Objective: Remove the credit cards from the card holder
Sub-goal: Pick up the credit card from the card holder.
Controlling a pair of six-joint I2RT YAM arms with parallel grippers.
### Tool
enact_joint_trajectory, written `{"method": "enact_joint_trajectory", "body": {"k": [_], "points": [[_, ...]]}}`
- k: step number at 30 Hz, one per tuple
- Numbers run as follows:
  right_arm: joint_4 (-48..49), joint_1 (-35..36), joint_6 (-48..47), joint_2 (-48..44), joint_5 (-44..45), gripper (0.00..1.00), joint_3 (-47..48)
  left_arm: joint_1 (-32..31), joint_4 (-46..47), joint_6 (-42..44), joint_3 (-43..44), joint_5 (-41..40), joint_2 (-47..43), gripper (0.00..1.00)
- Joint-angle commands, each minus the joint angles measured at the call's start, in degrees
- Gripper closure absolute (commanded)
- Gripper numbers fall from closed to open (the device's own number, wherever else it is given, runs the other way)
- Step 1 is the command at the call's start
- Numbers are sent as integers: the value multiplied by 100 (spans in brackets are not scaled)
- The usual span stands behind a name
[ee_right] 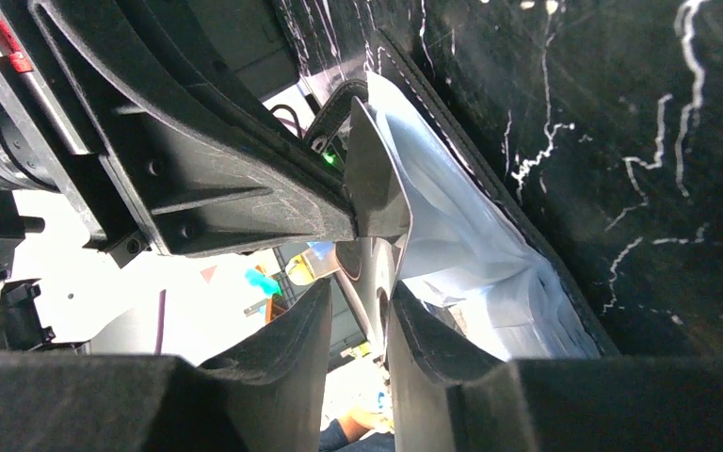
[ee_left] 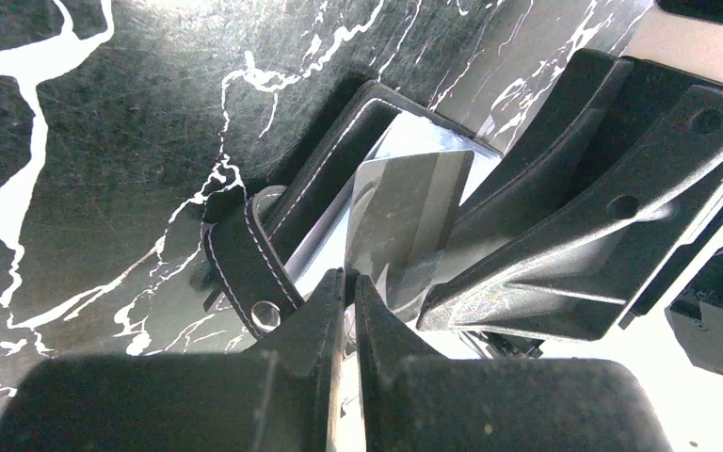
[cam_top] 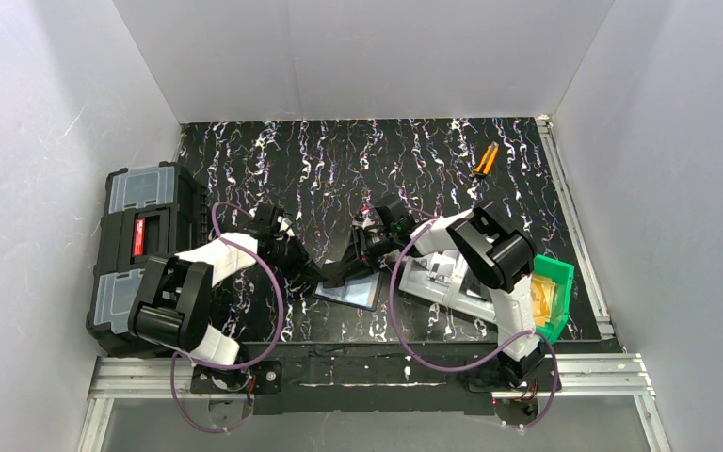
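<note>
Black leather with white stitching made up the card holder (cam_top: 350,292). It lay open and flat on the dark table (cam_top: 273,160), which had white squiggly marks all over. The holder's inside pockets were shiny and blue-grey. A short strap (ee_left: 245,268) with a round metal snap stuck out from its side.

One thin, shiny dark grey card (ee_left: 405,212) was held up above the pockets, tilted and a little bent.

My left gripper (ee_left: 348,287) was squeezed tight on the card's edge, right beside the strap. My right gripper (ee_right: 358,315) was at the other side of the card. Its two rough black fingers stood apart, with the card's edge between them and a gap on one side.

Left of the holder sat a big black toolbox (cam_top: 141,240) with see-through lids. Just right of the holder was a flat grey tray (cam_top: 433,282), and past that a green bin (cam_top: 554,281). Far behind the holder lay a small orange-handled tool (cam_top: 485,160).
</note>
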Motion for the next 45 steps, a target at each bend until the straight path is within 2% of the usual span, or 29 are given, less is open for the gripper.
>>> {"method": "enact_joint_trajectory", "body": {"k": [1,6,23,29,34,38,42,45], "points": [[176,84,22,-496,-311,67,59,-80,-387,147,-108,-313,-94,100],[-131,113,-160,-630,-269,72,90,-78,-418,165,-96,-335,-106,100],[-2157,207,-1309,-921,83,86,662,-83,-505,285,-69,-407,-195,100],[-2519,222,-1529,-839,223,98,867,-78,-539,354,-25,-386,-266,100],[-3032,217,-1855,-967,604,99,1056,-79,-874,608,209,-575,-414,99],[-3385,218,-2006,-1180,988,99,1110,-81,-1226,834,474,-730,-584,83],[-3736,185,-2130,-1482,1420,99,1122,-78,-1524,1081,759,-849,-785,50],[-4028,132,-2191,-1755,1716,99,1119,-79,-1719,1254,965,-909,-895,38]]}}
